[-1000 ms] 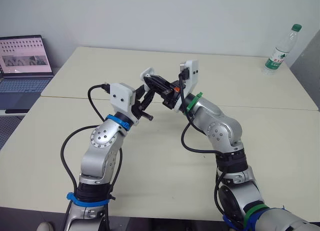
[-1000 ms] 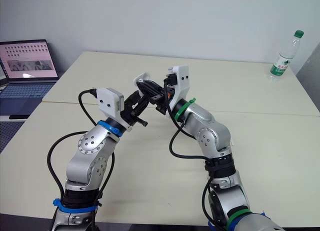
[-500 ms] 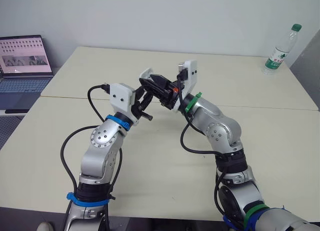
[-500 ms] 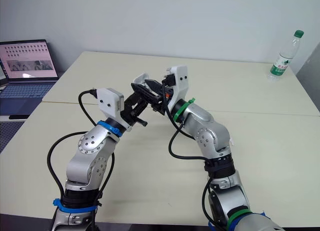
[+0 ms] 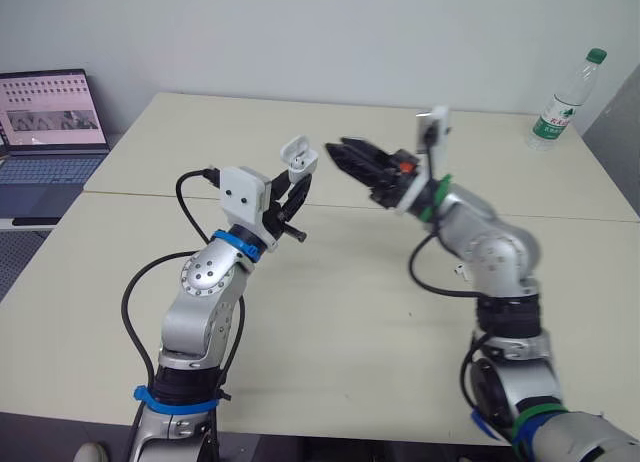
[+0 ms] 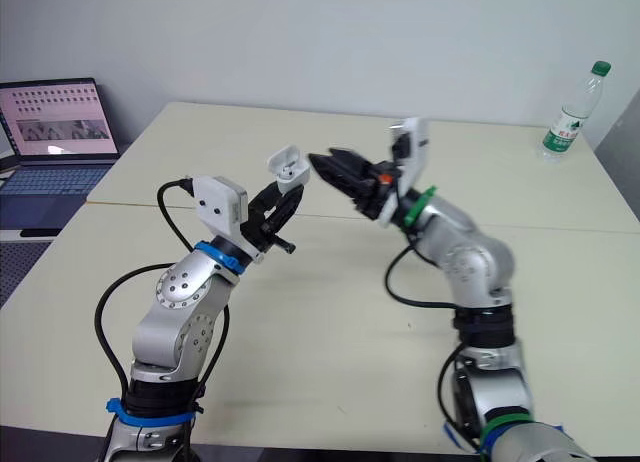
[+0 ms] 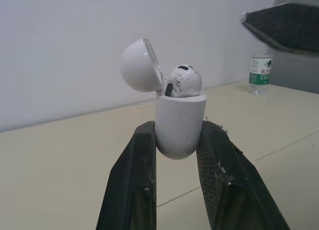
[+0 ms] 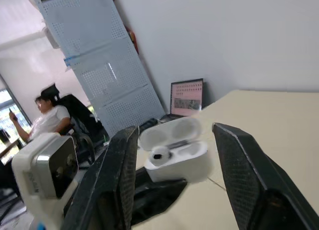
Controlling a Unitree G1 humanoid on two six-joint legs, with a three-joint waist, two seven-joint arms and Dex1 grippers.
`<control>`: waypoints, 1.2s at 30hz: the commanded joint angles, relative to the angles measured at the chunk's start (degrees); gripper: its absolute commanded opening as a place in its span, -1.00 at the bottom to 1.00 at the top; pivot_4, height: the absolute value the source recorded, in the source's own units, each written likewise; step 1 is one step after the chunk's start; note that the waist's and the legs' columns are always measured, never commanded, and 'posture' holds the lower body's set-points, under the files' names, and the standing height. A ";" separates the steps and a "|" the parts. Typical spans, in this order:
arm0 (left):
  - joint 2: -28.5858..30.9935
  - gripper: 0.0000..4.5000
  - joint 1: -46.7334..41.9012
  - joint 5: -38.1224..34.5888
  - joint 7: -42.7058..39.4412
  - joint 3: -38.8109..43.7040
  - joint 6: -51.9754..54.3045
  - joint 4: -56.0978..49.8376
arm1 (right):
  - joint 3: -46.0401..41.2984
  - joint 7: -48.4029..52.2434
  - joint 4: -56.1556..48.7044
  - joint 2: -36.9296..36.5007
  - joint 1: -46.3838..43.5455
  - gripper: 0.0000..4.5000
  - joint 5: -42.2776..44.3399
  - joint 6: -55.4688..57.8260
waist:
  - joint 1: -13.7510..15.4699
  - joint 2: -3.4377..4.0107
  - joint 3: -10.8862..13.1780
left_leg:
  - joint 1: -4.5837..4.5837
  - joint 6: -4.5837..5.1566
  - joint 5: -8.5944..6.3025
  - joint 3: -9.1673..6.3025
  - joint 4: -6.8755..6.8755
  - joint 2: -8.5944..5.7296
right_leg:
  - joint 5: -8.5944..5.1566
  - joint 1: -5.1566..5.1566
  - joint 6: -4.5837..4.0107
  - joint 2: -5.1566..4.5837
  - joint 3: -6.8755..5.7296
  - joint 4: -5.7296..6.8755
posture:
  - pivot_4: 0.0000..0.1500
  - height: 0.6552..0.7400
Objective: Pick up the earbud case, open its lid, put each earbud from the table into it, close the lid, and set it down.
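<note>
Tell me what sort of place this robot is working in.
Probably an office or lab workroom: an open laptop beside the pale beige tables, and a person seated in a black office chair near a pale perforated partition panel.

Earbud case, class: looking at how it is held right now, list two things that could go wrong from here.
1. The left gripper pinches the earbud case only by its rounded lower body; pushing the open lid shut could twist it or slip it free.
2. The earbud stands proud of the rim, perhaps unseated; closing may jam it or pop it out.
</note>
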 commanded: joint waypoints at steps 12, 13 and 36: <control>-0.17 -0.67 3.38 -0.54 0.17 -0.03 -0.24 -5.23 | -1.14 -6.22 -4.96 -17.45 30.24 0.08 -21.28 -9.26 | -0.22 -0.01 -0.01 | 0.07 0.00 0.01 0.12 0.00 0.03 | -0.02 0.02 0.02 0.15 0.20 0.03 | 1.00 1.00; -0.11 -0.67 3.32 -0.54 0.13 -0.05 -0.18 -5.18 | -1.19 -6.52 -5.02 -17.40 31.05 0.08 -21.90 -9.62 | -0.25 -0.01 -0.01 | 0.09 0.00 0.01 0.12 0.00 0.03 | -0.02 0.02 0.03 0.16 0.21 0.03 | 1.00 1.00; 0.75 -0.67 3.38 -0.54 0.08 0.55 0.59 -5.98 | 3.31 -3.89 -3.38 -16.74 33.76 0.08 -26.59 -8.74 | -0.22 -0.01 -0.01 | 0.49 0.02 0.03 0.27 -0.01 0.01 | -0.03 0.37 0.08 0.22 0.40 0.01 | 1.00 1.00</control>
